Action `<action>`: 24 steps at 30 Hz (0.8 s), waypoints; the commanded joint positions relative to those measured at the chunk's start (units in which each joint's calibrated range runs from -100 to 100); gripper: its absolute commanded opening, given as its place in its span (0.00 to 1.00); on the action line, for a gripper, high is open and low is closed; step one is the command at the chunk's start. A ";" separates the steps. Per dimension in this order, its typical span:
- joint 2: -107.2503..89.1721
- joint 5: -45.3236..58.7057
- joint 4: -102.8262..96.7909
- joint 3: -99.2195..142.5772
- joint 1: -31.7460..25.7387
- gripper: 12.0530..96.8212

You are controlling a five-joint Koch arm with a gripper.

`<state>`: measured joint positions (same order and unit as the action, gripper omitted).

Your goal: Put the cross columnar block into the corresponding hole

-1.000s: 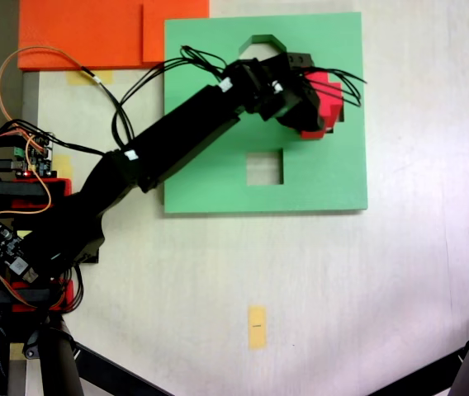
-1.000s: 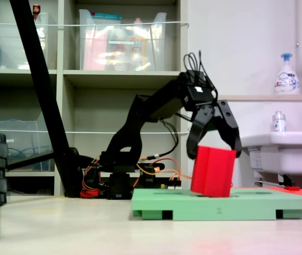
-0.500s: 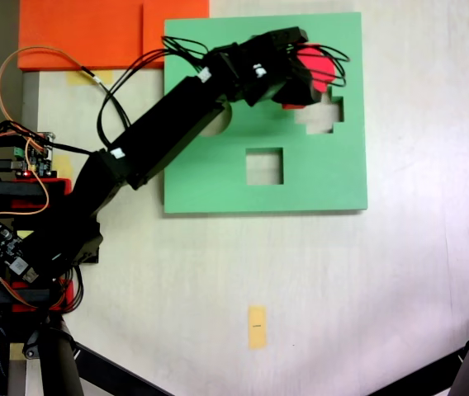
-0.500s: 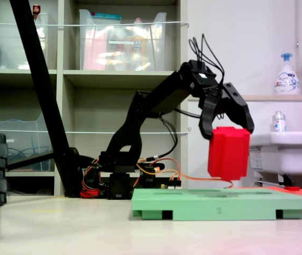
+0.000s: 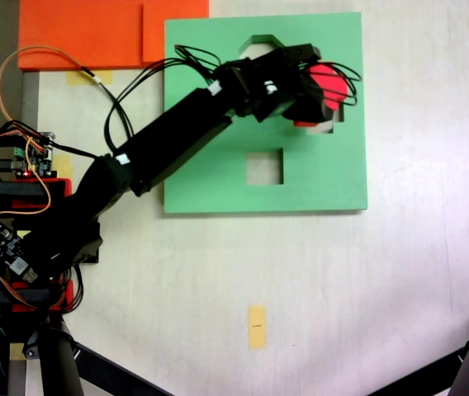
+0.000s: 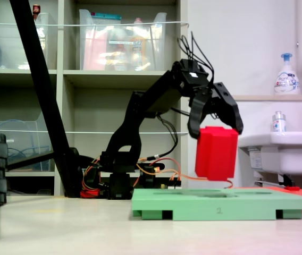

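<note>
The red cross columnar block [image 6: 216, 153] hangs upright a little above the light-green foam board [image 6: 220, 204], and my gripper [image 6: 215, 132] is shut on its top end. Seen from above, the gripper [image 5: 321, 91] and the block [image 5: 333, 82] are over the board's [image 5: 210, 177] upper right part. The plus-shaped hole [image 5: 335, 113] lies partly under them, with only its lower and right arms showing. The board's square cutout [image 5: 265, 167] is uncovered, and the octagonal cutout [image 5: 261, 41] is partly hidden under the arm.
Orange foam sheets [image 5: 94, 33] lie at the top left beside the board. The arm's base and wiring [image 5: 20, 181] sit at the left edge. A yellow tape mark [image 5: 257, 327] is on the table. Tripod legs [image 5: 466, 371] cross the lower corners.
The block leaned on the board a second ago and was lifted clear. It swung toward the board's far edge, then came back over the plus cutout.
</note>
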<state>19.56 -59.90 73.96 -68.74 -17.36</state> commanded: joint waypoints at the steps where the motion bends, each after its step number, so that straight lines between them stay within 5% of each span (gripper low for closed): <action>1: -0.71 0.39 -6.89 -5.24 -0.24 0.31; 24: 4.46 0.39 -11.80 -5.24 0.54 0.32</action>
<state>25.58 -59.90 67.99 -68.74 -17.36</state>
